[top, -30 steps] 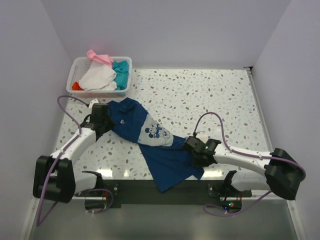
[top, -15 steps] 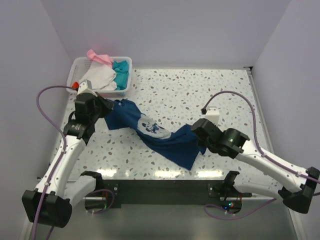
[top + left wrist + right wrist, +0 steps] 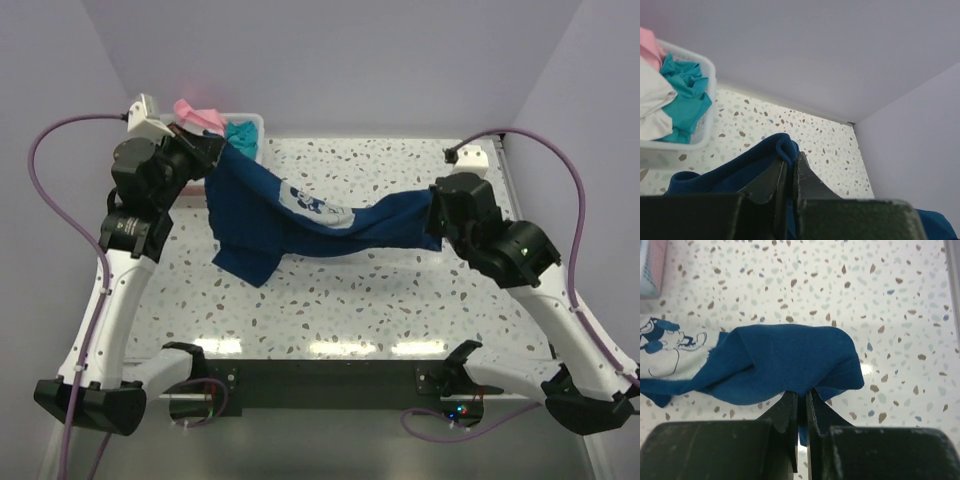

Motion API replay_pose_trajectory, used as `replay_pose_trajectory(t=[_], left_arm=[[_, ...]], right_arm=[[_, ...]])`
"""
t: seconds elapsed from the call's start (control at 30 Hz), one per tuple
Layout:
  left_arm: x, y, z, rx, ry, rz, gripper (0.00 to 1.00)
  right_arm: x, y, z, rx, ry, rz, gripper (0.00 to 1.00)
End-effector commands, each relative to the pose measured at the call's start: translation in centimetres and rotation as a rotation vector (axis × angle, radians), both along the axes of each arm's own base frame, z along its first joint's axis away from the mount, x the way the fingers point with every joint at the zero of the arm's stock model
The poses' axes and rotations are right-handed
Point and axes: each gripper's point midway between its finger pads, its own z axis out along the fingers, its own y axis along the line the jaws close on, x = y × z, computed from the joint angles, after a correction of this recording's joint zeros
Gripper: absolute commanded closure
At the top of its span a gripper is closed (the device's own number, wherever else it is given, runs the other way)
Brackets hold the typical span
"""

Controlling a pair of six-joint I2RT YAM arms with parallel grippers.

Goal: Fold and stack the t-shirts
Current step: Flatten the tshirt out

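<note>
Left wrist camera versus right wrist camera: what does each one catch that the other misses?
Only the left wrist view shows the teal shirt and white shirt heaped in the basket, plus the bare walls. Only the right wrist view shows the cartoon print on the blue shirt. Both show the speckled table and blue cloth pinched between closed fingers: the left gripper holds one end, the right gripper the other.
</note>
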Motion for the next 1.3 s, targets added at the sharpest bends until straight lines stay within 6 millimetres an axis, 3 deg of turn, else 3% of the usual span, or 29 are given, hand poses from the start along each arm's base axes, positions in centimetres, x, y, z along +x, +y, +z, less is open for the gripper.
replay_pose_trajectory(t=[0.0,0.03,0.17,0.3,0.43,0.5,0.57,0.67,0.77,0.8,0.87,0.9,0.97,1.0,1.03,1.07,1.1,1.13,1.17,1.2,1.23,1.27], left_arm=[[0.1,-0.7,6.4,-0.027,-0.154,-0.045,1.00],[-0.8,-0.8,8.0,-0.034,-0.197,-0.055,1.00],[-4.1,-0.6,10.3,-0.049,-0.275,-0.073,1.00],[-8.3,0.1,11.3,-0.070,-0.332,-0.067,1.00],[-13.7,0.3,14.2,-0.095,-0.441,-0.104,1.00],[-15.2,0.2,15.2,-0.104,-0.480,-0.125,1.00],[-15.3,0.1,15.2,-0.109,-0.477,-0.129,1.00],[-13.0,0.0,13.7,-0.112,-0.413,-0.113,1.00],[-8.4,-0.8,10.4,-0.107,-0.298,-0.117,1.00],[-5.6,-1.3,7.7,-0.095,-0.216,-0.119,1.00],[-2.9,-1.7,4.2,-0.076,-0.121,-0.114,1.00],[-0.2,-1.7,0.0,-0.062,-0.022,-0.095,1.00],[2.4,-0.9,-4.7,-0.028,0.074,-0.020,1.00],[4.5,-0.3,-9.5,0.004,0.179,0.042,1.00],[5.4,-0.1,-11.8,0.026,0.234,0.063,1.00],[6.0,-0.4,-13.9,0.052,0.279,0.062,0.80],[7.2,0.0,-17.5,0.093,0.387,0.099,0.57],[7.5,-0.1,-18.8,0.107,0.441,0.092,0.33],[7.8,-0.4,-19.5,0.123,0.477,0.083,0.12],[8.1,-0.7,-19.8,0.152,0.503,0.095,0.00],[8.2,-0.8,-19.5,0.169,0.496,0.105,0.00],[7.8,-1.3,-18.5,0.176,0.470,0.107,0.00]], right_arm=[[0.9,-1.1,4.8,-0.038,-0.099,-0.004,0.99],[0.8,-1.6,5.7,-0.039,-0.119,-0.020,0.99],[-1.6,-3.8,9.7,0.014,-0.208,-0.038,0.97],[-4.8,-5.4,10.9,0.096,-0.252,-0.022,0.97],[-7.5,-7.1,11.3,0.136,-0.274,-0.012,0.95],[-8.6,-7.5,11.5,0.144,-0.282,0.010,0.95],[-8.9,-8.4,11.3,0.132,-0.286,-0.022,0.95],[-8.7,-9.3,10.6,0.103,-0.273,-0.077,0.94],[-7.1,-9.9,9.1,0.021,-0.236,-0.164,0.92],[-6.5,-10.6,8.5,-0.031,-0.231,-0.224,0.92],[-4.8,-10.7,6.0,-0.127,-0.182,-0.303,0.91],[-4.1,-10.5,5.0,-0.158,-0.167,-0.322,0.91],[-1.7,-8.9,1.9,-0.213,-0.124,-0.318,0.89],[-0.7,-8.9,0.8,-0.222,-0.102,-0.332,0.89],[1.2,-7.2,-1.5,-0.206,-0.060,-0.257,0.89],[3.2,-8.3,-3.6,-0.198,0.004,-0.286,0.89],[4.8,-8.4,-5.3,-0.178,0.045,-0.275,0.89],[6.9,-8.5,-6.6,-0.163,0.050,-0.254,0.89],[9.0,-9.1,-10.2,-0.112,0.169,-0.236,0.79],[9.8,-9.4,-11.3,-0.095,0.214,-0.244,0.68],[10.9,-9.5,-11.0,-0.077,0.217,-0.257,0.48],[12.0,-9.7,-12.8,-0.093,0.272,-0.269,0.02]])
